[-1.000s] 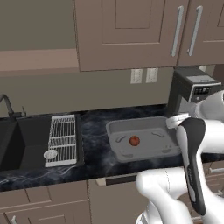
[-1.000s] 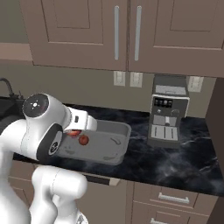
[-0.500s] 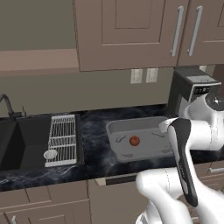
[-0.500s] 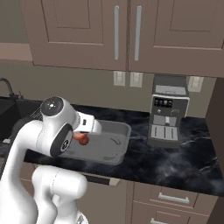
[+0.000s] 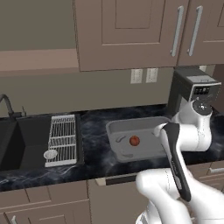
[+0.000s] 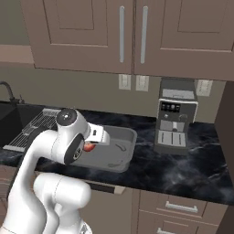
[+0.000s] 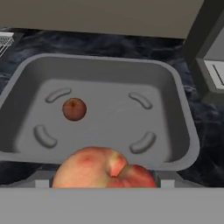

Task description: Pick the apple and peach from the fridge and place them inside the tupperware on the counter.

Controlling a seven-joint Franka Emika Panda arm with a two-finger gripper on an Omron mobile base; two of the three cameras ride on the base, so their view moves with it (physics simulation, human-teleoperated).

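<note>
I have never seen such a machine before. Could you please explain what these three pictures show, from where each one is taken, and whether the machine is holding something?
It is a white robot arm in a rendered kitchen. Two pictures come from cameras behind the arm, left and right; the third looks along its gripper. On the black marbled counter lies a wide shallow grey tub holding a small dark red-brown apple. A black coffee machine, a wire rack and a black sink are nearby. The gripper holds a bright orange-red peach just over the tub's near rim.

Both base views face the counter (image 5: 96,127) from behind; the hand view looks closely into the tupperware (image 7: 175,87).
</note>
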